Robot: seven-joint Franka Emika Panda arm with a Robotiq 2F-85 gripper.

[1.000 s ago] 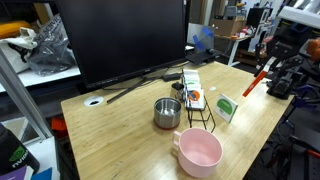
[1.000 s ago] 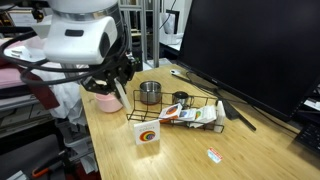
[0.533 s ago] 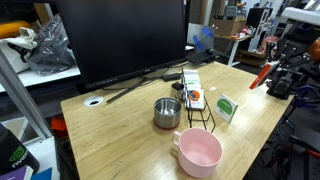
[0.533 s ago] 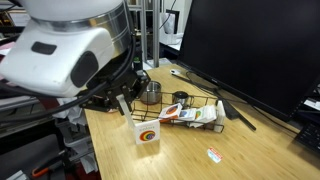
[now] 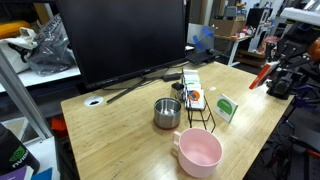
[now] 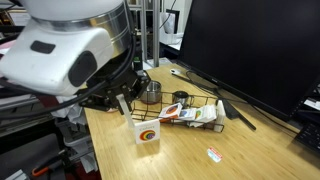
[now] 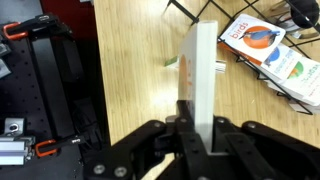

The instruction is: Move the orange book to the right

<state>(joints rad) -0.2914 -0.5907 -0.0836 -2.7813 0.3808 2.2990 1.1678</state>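
- The table (image 5: 120, 140) is big, flat and wooden. It lies under the pincer and holds all the things but the orange book.
- The pink bowl (image 5: 199, 151) and the metal cup (image 5: 167, 113) stand off to the side of the pincer, well away from the book.
- The wire rack (image 6: 190, 108) lies past the pincer, and in it are flat picture books (image 7: 262, 40).
- The orange book (image 6: 147, 133) is small and thin. It is held upright between the pincer's fingers, above the table. In the wrist view its white edge (image 7: 201, 70) points straight at the camera.
- The book looks light and stiff, like card. I think its cover may be smooth and a bit slippery.
- A good place to hold it looks like the top part, one finger on each flat side.
- The pincer (image 7: 197, 128) has its two fingers on either side of the book's thin edge. It is holding the book.
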